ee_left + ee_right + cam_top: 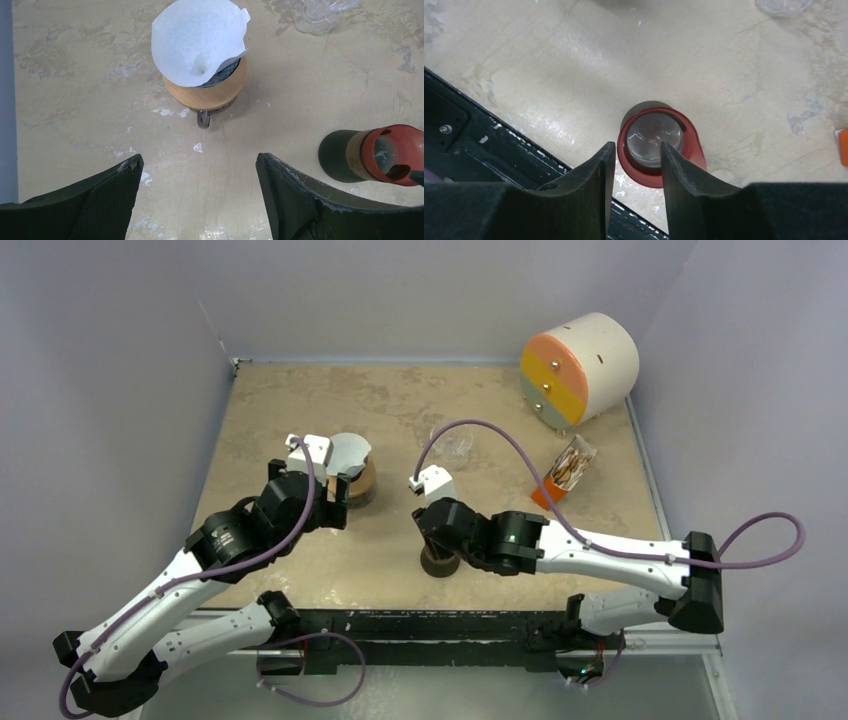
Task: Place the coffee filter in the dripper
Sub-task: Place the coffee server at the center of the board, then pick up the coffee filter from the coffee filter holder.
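Note:
The white paper coffee filter [197, 40] sits in the mouth of the dripper [226, 71]. It is tilted, so only a sliver of dark ribbed cone shows under its right edge. The dripper rests on a tan wooden ring [205, 92]. In the top view the filter [345, 452] is at centre left. My left gripper [200, 162] stands open and empty, a short way in front of the dripper and not touching it. My right gripper [638, 146] hangs over a dark cup with a red rim [684, 135]. Its jaws are parted astride the near rim.
The red-rimmed cup [440, 562] stands near the table's front edge [499, 130]. A clear glass cup [450, 445] stands behind the middle. A round cabinet with orange and yellow drawers [580, 365] is at the back right, with an orange packet [565, 475] in front of it.

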Robot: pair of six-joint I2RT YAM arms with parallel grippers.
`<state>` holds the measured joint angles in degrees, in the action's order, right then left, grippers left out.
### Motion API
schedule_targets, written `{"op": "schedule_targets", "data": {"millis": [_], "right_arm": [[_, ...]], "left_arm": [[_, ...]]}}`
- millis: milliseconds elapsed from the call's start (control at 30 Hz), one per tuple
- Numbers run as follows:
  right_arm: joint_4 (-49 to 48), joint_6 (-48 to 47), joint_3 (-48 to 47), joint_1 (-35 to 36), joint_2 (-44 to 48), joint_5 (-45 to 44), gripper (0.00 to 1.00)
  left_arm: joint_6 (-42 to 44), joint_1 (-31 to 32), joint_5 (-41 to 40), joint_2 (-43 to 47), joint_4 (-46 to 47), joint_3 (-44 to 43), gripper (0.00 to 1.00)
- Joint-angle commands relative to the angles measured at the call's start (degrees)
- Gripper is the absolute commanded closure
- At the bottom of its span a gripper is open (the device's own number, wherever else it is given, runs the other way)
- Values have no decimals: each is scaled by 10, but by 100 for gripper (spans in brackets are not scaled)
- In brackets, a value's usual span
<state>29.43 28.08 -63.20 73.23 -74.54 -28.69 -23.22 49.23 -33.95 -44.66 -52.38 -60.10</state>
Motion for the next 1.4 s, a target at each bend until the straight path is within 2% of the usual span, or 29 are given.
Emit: {"op": "schedule_targets", "data": {"millis": [0,233,567,933,1367], "right_arm": [[60,3,-37,3,37,-56,57],[145,-7,-83,-13,62,-172,51],[172,-27,-76,-161,112,-201,51],[141,-36,-44,-335,109,-159,54],[66,18,14,-502,59,-103,57]], "left_arm": [[5,-2,2,2,10,-5,17],[7,-3,8,1,13,-5,17],[7,-2,10,8,13,-4,17],[7,-3,12,17,13,-4,17],[5,-3,12,26,11,-4,17]]}}
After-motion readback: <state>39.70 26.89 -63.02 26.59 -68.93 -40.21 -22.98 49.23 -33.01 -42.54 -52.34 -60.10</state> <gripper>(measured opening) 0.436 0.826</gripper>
